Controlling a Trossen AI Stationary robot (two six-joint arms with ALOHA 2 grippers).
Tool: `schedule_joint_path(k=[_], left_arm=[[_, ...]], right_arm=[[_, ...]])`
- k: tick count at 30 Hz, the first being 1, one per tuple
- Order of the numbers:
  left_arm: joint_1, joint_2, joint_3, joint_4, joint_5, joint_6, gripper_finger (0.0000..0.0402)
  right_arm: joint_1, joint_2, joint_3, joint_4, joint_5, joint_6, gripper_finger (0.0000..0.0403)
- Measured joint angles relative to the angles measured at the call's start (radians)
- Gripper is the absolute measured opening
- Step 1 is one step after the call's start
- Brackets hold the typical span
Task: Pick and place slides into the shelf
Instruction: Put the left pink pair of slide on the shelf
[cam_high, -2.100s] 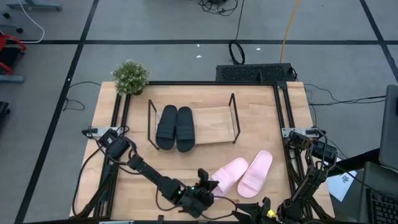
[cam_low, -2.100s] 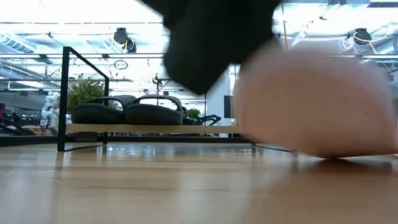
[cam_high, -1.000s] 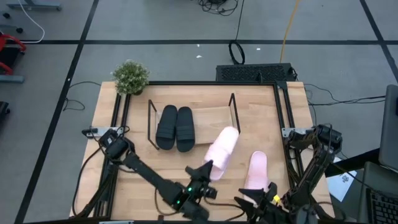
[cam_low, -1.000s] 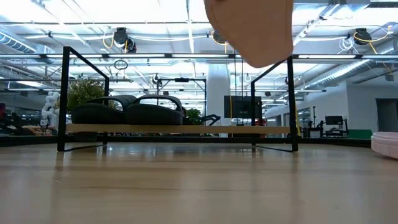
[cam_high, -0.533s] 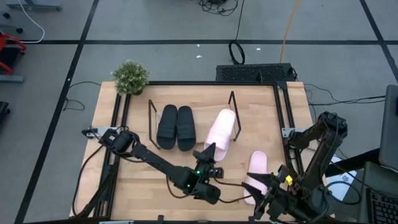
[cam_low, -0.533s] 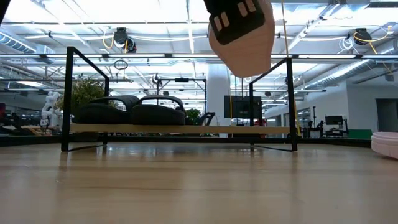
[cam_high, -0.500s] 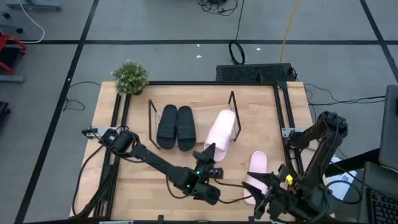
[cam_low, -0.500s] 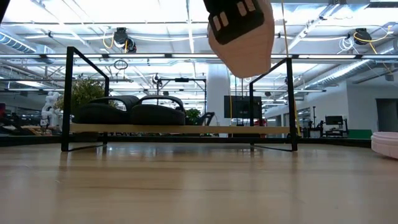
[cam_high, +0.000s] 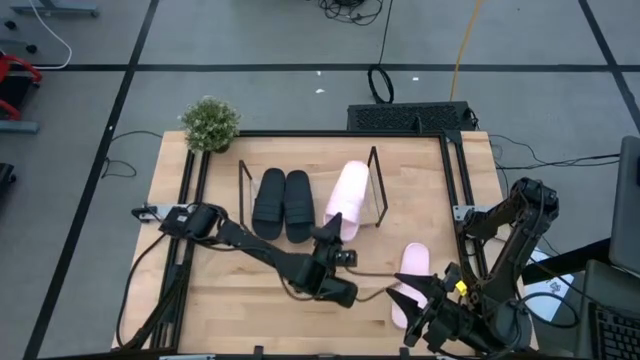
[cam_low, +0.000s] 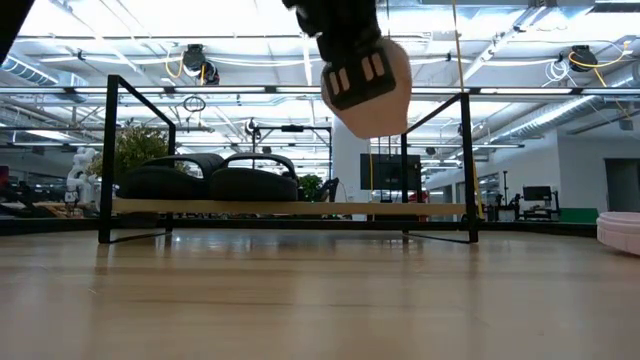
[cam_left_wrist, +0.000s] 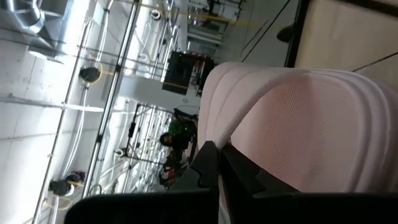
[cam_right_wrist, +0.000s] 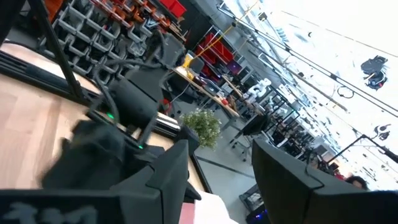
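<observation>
Pink slide hangs over the shelf, right of the black pair, long way pointing near to far, pinched tight at its near end by my left gripper, while my right gripper waits with fingers apart above the other pink slide.

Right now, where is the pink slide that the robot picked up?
In the high view, the pale pink slide is held up by the left gripper over the right half of the black wire shelf, beside the matte black pair.
</observation>
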Motion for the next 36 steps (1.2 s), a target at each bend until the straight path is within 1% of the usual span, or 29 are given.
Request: schedule_joint_path(k=[3, 9, 11, 13, 14, 16, 18, 21, 23, 24, 26, 30, 33, 36], left_arm=[[0.034, 0.000, 0.000, -0.053, 0.000, -0.061, 0.0000], [0.083, 0.000, 0.000, -0.114, 0.004, -0.112, 0.0000], [0.090, 0.000, 0.000, -0.137, 0.037, -0.143, 0.0000], [0.098, 0.000, 0.000, -0.176, 0.112, -0.209, 0.0000], [0.103, 0.000, 0.000, -0.221, 0.144, -0.256, 0.0000], [0.107, 0.000, 0.000, -0.370, 0.165, -0.392, 0.0000], [0.109, 0.000, 0.000, -0.541, 0.177, -0.575, 0.0000], [0.109, 0.000, 0.000, -0.764, 0.252, -0.868, 0.0000], [0.105, 0.000, 0.000, -0.872, 0.276, -1.026, 0.0000], [0.101, -0.001, 0.000, -0.891, 0.279, -1.075, 0.0000], [0.093, -0.001, 0.000, -0.869, 0.277, -1.077, 0.0000], [0.084, 0.000, 0.000, -0.817, 0.223, -1.047, 0.0000], [0.093, 0.000, 0.000, -0.764, 0.239, -1.038, 0.0000], [0.099, 0.000, 0.000, -0.677, 0.237, -0.966, 0.0000]], right_arm=[[0.000, 0.000, 0.000, 0.000, 0.000, -0.002, 0.0169], [0.000, 0.000, 0.000, 0.000, 0.000, -0.002, 0.0169], [0.000, 0.000, 0.000, 0.000, 0.000, -0.003, 0.0169], [0.000, 0.000, 0.000, 0.000, 0.000, -0.003, 0.0169], [0.000, 0.000, 0.000, 0.000, 0.000, -0.003, 0.0169], [0.000, 0.000, 0.000, 0.000, 0.000, -0.003, 0.0169], [0.000, 0.000, 0.000, 0.000, 0.000, -0.003, 0.0169], [0.000, 0.000, 0.000, 0.000, 0.000, -0.003, 0.0169], [-0.005, 0.000, 0.000, 0.000, 0.000, -0.003, 0.0169], [-0.009, 0.000, 0.000, 0.000, 0.000, -0.003, 0.0169], [-0.019, 0.000, 0.000, 0.000, 0.000, -0.003, 0.0169], [-0.043, 0.000, 0.000, 0.000, 0.000, -0.003, 0.0169], [-0.059, 0.000, 0.000, 0.000, 0.000, -0.003, 0.0169], [-0.071, 0.000, 0.000, -0.001, 0.000, -0.003, 0.0169]])
